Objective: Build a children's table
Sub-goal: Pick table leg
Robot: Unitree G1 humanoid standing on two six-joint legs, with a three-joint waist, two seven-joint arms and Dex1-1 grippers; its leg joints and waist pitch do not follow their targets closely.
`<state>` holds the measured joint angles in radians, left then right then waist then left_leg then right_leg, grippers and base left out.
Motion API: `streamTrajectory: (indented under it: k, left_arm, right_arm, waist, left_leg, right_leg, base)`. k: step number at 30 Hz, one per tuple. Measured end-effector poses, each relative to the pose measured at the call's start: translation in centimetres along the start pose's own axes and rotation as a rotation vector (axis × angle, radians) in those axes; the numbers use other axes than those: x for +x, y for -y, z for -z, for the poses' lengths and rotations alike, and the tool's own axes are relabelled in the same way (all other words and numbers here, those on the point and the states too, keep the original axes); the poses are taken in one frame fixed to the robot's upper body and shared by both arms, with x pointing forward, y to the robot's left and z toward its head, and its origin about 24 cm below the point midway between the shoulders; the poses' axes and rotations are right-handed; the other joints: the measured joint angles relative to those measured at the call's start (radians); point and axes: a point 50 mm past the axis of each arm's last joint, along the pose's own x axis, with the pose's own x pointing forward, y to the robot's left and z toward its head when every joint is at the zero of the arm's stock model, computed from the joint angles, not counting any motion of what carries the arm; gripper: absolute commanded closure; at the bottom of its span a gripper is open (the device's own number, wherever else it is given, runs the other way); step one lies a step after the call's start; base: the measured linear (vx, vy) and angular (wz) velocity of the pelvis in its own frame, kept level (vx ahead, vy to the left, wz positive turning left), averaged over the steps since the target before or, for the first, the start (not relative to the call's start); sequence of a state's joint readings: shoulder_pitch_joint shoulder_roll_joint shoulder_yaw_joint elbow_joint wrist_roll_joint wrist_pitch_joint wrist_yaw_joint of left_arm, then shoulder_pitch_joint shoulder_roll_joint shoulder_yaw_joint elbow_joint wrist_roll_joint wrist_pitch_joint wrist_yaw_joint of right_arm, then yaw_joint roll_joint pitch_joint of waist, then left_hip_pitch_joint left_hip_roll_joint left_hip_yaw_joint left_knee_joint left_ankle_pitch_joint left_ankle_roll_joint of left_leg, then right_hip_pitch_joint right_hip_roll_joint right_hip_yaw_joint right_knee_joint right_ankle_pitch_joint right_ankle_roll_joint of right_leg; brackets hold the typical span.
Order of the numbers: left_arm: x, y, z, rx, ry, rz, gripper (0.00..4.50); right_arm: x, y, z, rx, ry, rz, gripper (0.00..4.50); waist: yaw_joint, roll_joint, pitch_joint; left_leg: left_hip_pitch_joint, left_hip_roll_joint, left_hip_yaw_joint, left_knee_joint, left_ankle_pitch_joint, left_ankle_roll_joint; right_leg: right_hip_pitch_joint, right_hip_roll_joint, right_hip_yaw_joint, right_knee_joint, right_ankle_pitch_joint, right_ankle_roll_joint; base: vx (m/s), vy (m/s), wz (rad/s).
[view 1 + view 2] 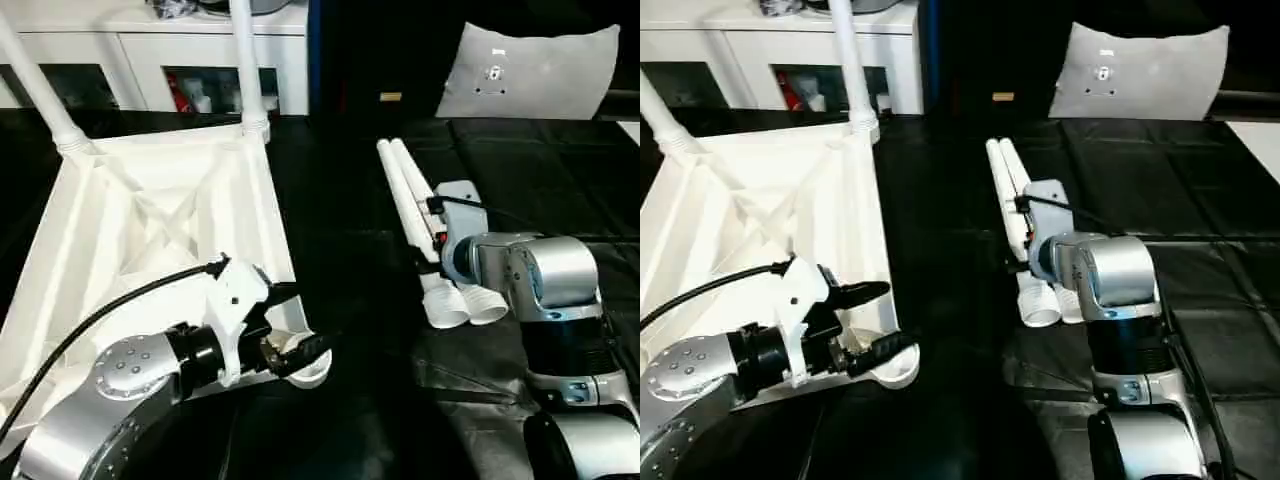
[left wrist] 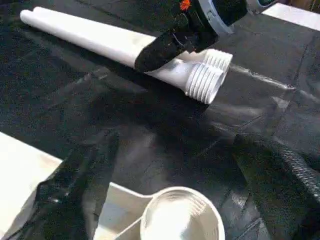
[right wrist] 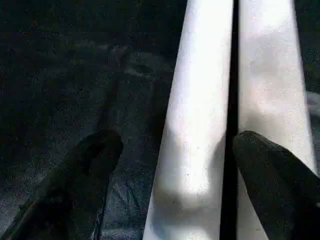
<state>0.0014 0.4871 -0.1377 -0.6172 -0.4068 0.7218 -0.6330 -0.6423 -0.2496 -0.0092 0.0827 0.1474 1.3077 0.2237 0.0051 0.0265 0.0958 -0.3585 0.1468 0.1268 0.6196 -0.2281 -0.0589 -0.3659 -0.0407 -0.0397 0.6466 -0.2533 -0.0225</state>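
Spread wide, the left gripper (image 1: 868, 318) hovers at the near right corner of the upturned white table top (image 1: 150, 215), its black fingers (image 1: 300, 350) parted on either side of the round corner socket (image 2: 181, 216), which stands empty; the right gripper (image 3: 172, 165) reaches down over two loose white legs (image 1: 412, 205) lying side by side on the black work surface (image 1: 340, 230), its fingers likewise apart, one on the sheet to the left of the pair and the other resting over the right-hand leg, gripping nothing; the legs point away from the robot, their ribbed threaded ends (image 2: 206, 75) nearest it; the table top lies at the left of the scene, ribbed underside up, with two further legs (image 1: 847, 60) standing upright in its far corner sockets; a bare strip of black sheet separates the top's right edge from the loose legs; beyond the surface stand a white cabinet (image 1: 150, 50) at far left and a grey cushion (image 1: 530, 70) at far right.
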Motion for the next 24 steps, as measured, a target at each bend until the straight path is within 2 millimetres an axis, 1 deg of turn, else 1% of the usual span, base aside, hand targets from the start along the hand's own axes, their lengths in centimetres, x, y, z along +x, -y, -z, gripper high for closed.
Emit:
streamTrajectory:
  k: [2,5,6,9,11,13,19,24]
  left_arm:
    - [-0.1,0.0,0.0,-0.001,-0.002,0.004,0.02]
    - [-0.1,0.0,0.0,-0.001,-0.001,0.005,0.0]
    - [-0.1,0.0,0.0,-0.002,-0.001,0.005,0.0]
    - [0.0,0.0,0.0,-0.001,0.0,0.004,0.0]
    - [0.0,0.0,-0.1,0.0,0.0,0.003,0.0]
    - [0.0,0.0,-0.1,0.0,0.0,0.002,0.0]
    - [0.2,0.2,0.0,0.0,-0.004,0.013,0.0]
    - [0.2,0.2,0.0,0.003,-0.007,0.013,0.0]
  right_arm:
    - [0.0,-0.1,0.0,-0.003,-0.002,-0.01,0.8]
    - [0.1,-0.3,0.2,-0.014,-0.023,-0.031,1.2]
    - [0.1,-0.4,0.2,-0.019,-0.026,-0.035,1.23]
    - [0.4,-0.7,0.5,-0.027,-0.047,-0.051,1.6]
    - [0.7,-0.7,0.9,-0.024,-0.074,-0.058,1.69]
    - [0.9,-0.7,1.2,-0.021,-0.089,-0.06,1.93]
    - [1.2,-0.6,1.3,-0.018,-0.085,-0.07,2.42]
    - [1.2,-0.6,1.4,-0.011,-0.081,-0.073,2.55]
  waist:
    - [0.0,0.0,0.0]
    - [0.0,0.0,0.0]
    - [0.0,0.0,0.0]
    - [-0.001,0.0,0.0]
    - [-0.001,0.0,0.0]
    - [0.0,-0.001,0.0]
    - [0.0,-0.002,-0.001]
    - [0.001,-0.001,-0.001]
  left_leg:
    - [0.0,0.0,0.0,0.0,0.0,0.0]
    - [0.0,0.0,0.0,0.0,0.0,0.0]
    - [0.0,0.0,0.0,0.0,0.0,0.0]
    - [0.0,0.0,0.001,0.0,0.0,0.0]
    - [0.0,0.001,0.001,0.0,0.001,-0.001]
    - [0.0,0.001,0.001,0.0,0.002,-0.004]
    - [0.0,0.001,0.002,0.0,0.002,-0.004]
    - [0.0,0.003,0.005,0.0,0.004,-0.004]
  right_leg:
    - [0.0,0.0,0.0,0.0,0.0,0.0]
    - [0.0,0.0,0.0,0.0,0.0,0.0]
    - [0.0,0.0,0.0,0.0,0.0,0.0]
    - [0.0,0.0,0.0,0.0,0.0,0.0]
    - [0.0,0.0,0.0,0.0,0.0,0.0]
    - [0.0,0.0,0.0,0.0,0.0,0.0]
    - [0.001,0.0,0.0,0.0,0.0,0.0]
    - [0.001,0.0,0.0,0.001,0.0,-0.001]
  base:
    - [0.0,0.0,0.0]
    - [0.0,0.0,0.0]
    - [0.0,0.0,0.0]
    - [0.0,0.0,0.0]
    - [0.0,0.0,0.0]
    - [0.0,0.0,0.0]
    - [0.0,0.0,0.0]
    - [0.0,0.0,0.0]
